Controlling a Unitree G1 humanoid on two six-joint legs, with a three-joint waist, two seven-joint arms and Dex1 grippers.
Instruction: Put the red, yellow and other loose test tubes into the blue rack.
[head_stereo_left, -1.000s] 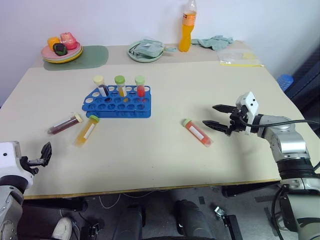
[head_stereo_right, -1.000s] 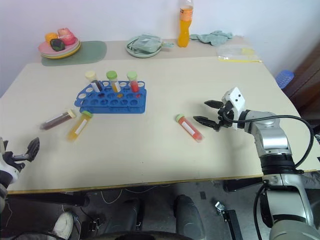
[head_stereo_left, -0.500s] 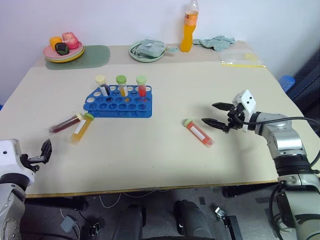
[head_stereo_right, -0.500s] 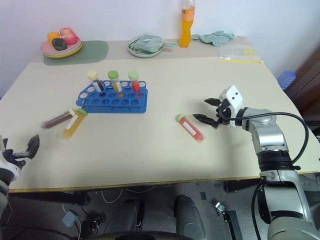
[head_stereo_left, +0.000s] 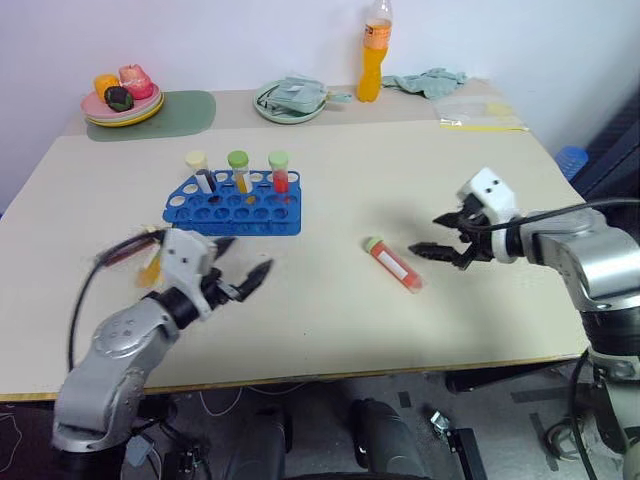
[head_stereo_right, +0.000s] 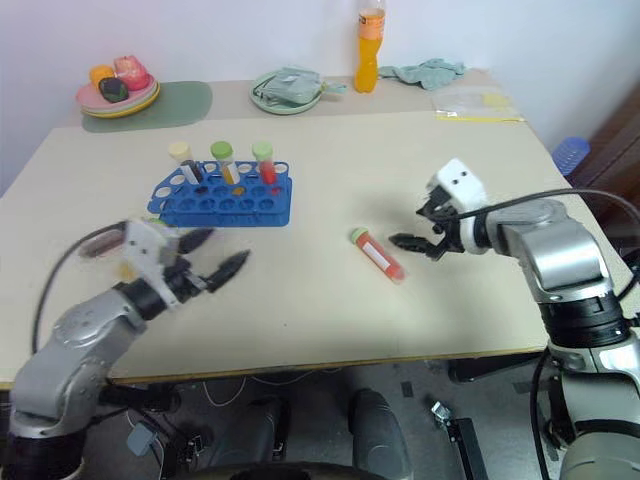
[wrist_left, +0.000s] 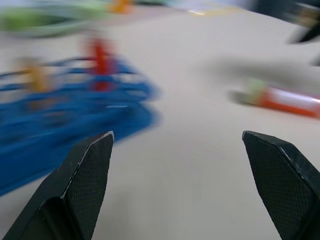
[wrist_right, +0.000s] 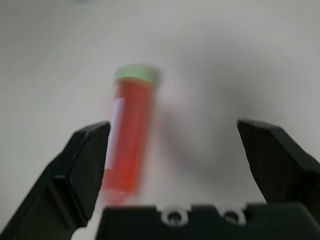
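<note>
The cream table (head_stereo_left: 330, 330) carries everything. The blue rack (head_stereo_left: 235, 205) sits just ahead of the left gripper (head_stereo_left: 243, 265) and slightly to its left, with three capped tubes standing upright in its far row. The left gripper hangs over bare tabletop with its fingers spread wide and nothing between them, pointing roughly level toward the middle of the table. The right gripper (head_stereo_left: 440, 235) is likewise wide open and empty, tilted down toward the table. The red test tube (head_stereo_left: 393, 264) with its green cap lies flat on the table just to the left of the right gripper's fingertips, apart from them; in the right wrist view it lies ahead of the near-side finger (wrist_right: 80, 175). The yellow-orange tube (head_stereo_left: 152, 267) and the dark red-brown tube (head_stereo_left: 128, 248) lie flat behind the left hand, on its far left side, partly hidden by the wrist.
</note>
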